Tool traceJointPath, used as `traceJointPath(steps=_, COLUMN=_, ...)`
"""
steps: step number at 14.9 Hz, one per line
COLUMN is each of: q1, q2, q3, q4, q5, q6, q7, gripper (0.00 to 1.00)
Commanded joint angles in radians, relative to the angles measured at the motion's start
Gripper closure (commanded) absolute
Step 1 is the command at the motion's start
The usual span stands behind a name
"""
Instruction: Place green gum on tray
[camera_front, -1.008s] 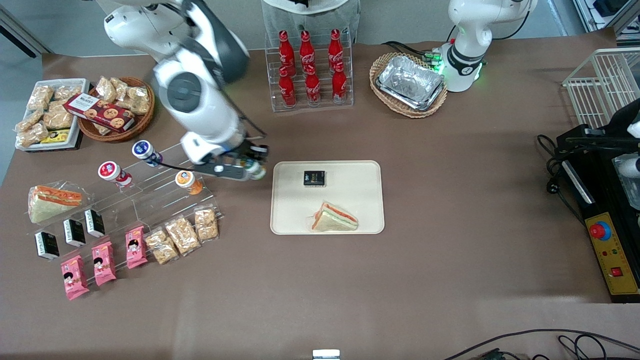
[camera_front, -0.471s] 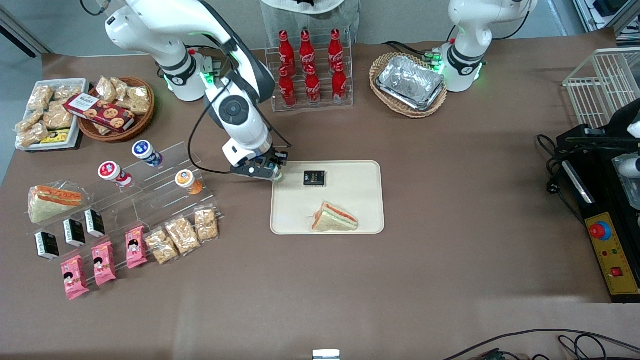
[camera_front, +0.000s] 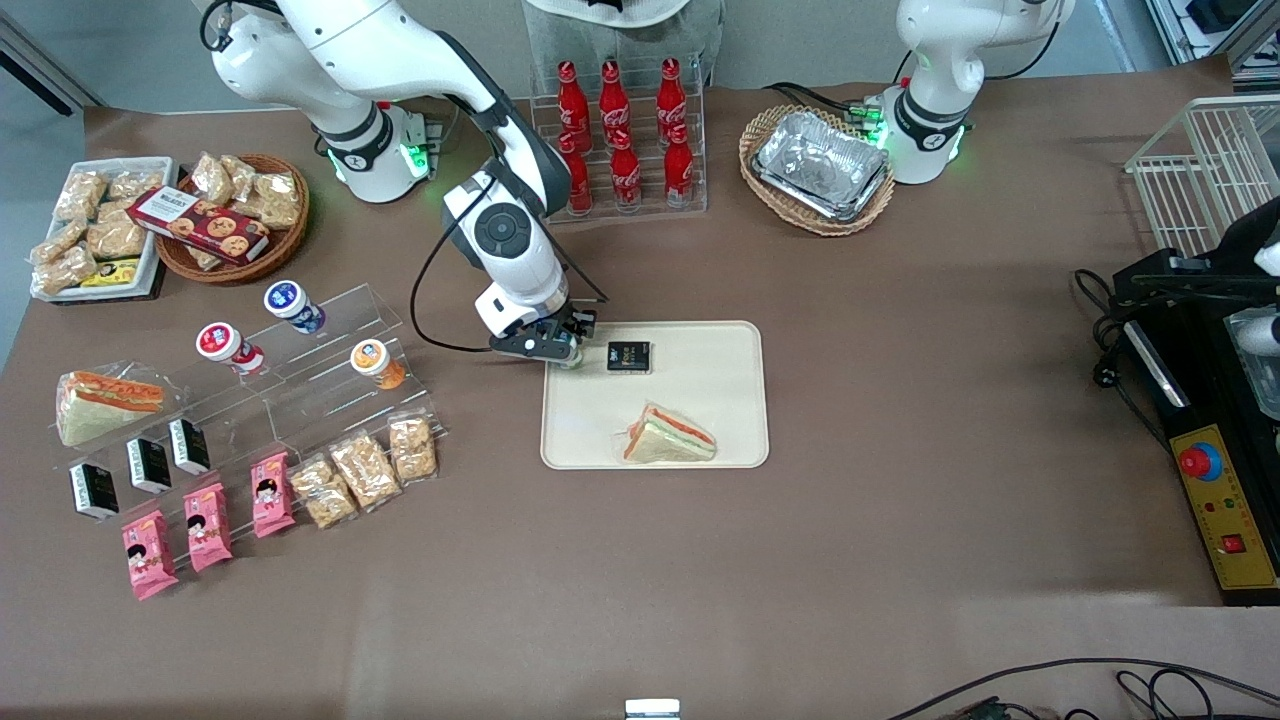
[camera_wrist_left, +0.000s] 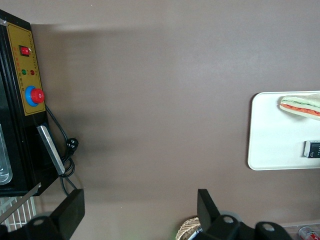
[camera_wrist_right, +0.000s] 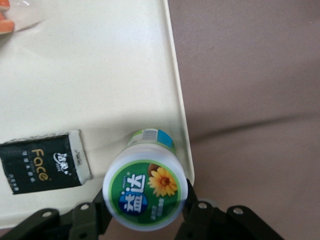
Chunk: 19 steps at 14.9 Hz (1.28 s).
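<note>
While the pincer (camera_wrist_right: 145, 212) pinches one green gum (camera_wrist_right: 145, 192), one tray (camera_front: 720, 400) lies beneath.

the right arm reaches down and forward, its wrist bent low. the gripper (camera_front: 562, 350) points downward, fingers (camera_wrist_right: 197, 210) clamped on the green gum (camera_wrist_right: 145, 187).

Green gum (camera_wrist_right: 145, 192) over tray (camera_wrist_right: 90, 90) corner

White arm (camera_front: 505, 240), grey joints, black cable
</note>
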Motion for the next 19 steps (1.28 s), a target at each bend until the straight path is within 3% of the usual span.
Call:
traceJointPath(steps=1, q1=0.014, q2=0.039, q3=-0.01, q4=0.042, q5=0.023, q6=0.018, q7=0.01, gripper=0.36)
traceJointPath(steps=2, q1=0.016, q2=0.045, q3=-0.011, q4=0.05, q5=0.023, q6=0.016, q7=0.012, gripper=0.13)
traceJointPath(steps=3, q1=0.016, q2=0.046, q3=-0.011, q4=0.055, q5=0.023, q6=0.016, q7=0.016, gripper=0.0)
traceJointPath(steps=7, q1=0.002, q2=-0.015, q3=-0.014, q4=0.084, q5=0.015, q6=-0.062, q7=0.003, gripper=0.0)
traceJointPath(steps=9, q1=-0.024, q2=-0.09, q3=-0.046, q4=0.14, q5=0.007, q6=-0.23, q7=-0.019, gripper=0.0)
traceJointPath(steps=12, q1=-0.097, q2=-0.188, q3=-0.094, q4=0.246, q5=0.003, q6=-0.511, q7=-0.184, gripper=0.0)
traceJointPath(steps=16, q1=-0.301, q2=-0.285, q3=-0.172, q4=0.253, q5=-0.016, q6=-0.613, q7=-0.587, gripper=0.0)
traceJointPath(steps=19, q1=-0.48, q2=-0.308, q3=-0.183, q4=0.256, q5=-0.017, q6=-0.619, q7=-0.84, gripper=0.0)
